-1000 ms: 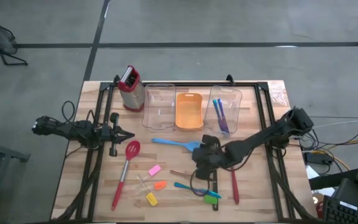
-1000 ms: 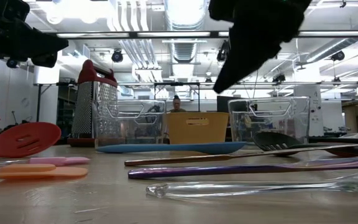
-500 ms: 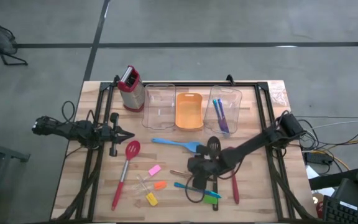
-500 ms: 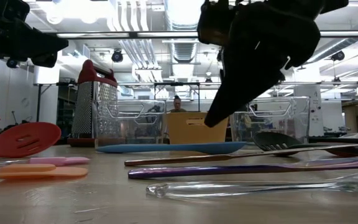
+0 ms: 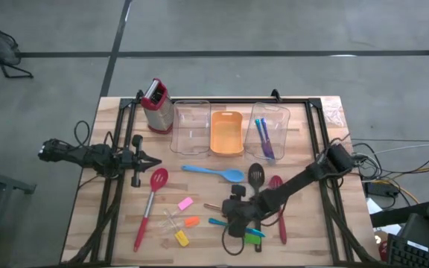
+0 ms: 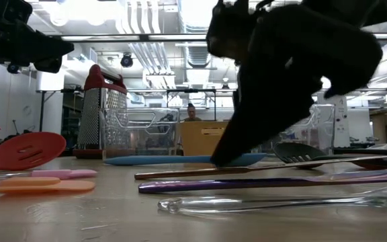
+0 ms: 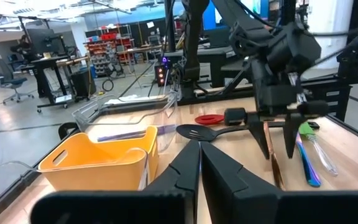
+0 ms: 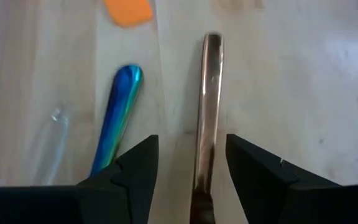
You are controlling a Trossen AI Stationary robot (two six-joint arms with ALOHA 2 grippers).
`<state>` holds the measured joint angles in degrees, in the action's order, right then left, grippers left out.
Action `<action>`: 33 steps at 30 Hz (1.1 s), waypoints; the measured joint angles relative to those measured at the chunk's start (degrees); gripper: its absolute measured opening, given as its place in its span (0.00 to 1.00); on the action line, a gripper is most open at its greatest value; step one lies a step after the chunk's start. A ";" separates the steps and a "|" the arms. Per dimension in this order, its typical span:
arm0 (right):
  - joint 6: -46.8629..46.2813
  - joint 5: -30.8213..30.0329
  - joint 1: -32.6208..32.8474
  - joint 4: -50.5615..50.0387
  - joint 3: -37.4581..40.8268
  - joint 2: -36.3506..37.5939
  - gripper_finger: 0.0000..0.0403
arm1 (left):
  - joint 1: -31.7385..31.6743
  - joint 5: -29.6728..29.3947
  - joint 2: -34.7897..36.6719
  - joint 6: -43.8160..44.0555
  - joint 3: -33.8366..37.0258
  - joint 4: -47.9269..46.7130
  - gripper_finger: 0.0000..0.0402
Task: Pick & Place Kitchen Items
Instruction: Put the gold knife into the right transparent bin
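At the desk's (image 5: 304, 231) left edge the left end effector (image 5: 153, 161) waits above the wood, its fingers pressed together on nothing. Just beside it lies the red slotted spoon (image 5: 151, 199), with the small pink piece (image 5: 185, 202), orange piece (image 5: 191, 221) and yellow piece (image 5: 181, 238) toward the middle. The blue spoon (image 5: 213, 173) lies in front of the orange tray (image 5: 226, 132). The right end effector (image 5: 232, 214) is low over the copper-coloured utensil handle (image 8: 207, 99), its fingers spread to either side of the handle (not closed on it); an iridescent blue handle (image 8: 118, 112) lies alongside. The black slotted spoon (image 5: 255, 176) and red spoon (image 5: 277, 195) lie to the right.
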<state>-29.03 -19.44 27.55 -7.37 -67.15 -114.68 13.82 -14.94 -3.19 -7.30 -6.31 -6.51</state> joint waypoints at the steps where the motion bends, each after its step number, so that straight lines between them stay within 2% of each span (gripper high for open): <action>1: 0.16 -0.03 0.00 -0.78 -0.53 -0.70 0.47 | 0.00 0.00 -0.03 0.00 0.00 0.05 0.05; 8: 0.23 -0.17 -0.02 -5.86 -4.21 -2.51 0.44 | 0.00 0.00 -0.08 0.01 0.00 -0.01 0.05; 19: -1.05 -0.24 -0.02 -6.68 -3.77 -3.09 0.34 | 0.00 0.00 -0.08 0.01 0.00 -0.01 0.05; 33: -0.33 -0.20 -0.02 -7.13 -3.81 -2.97 0.09 | 0.00 0.02 -0.08 0.01 0.00 -0.01 0.05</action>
<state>-29.36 -19.64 27.53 -14.50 -70.96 -117.64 13.82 -14.92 -3.27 -7.29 -6.31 -6.52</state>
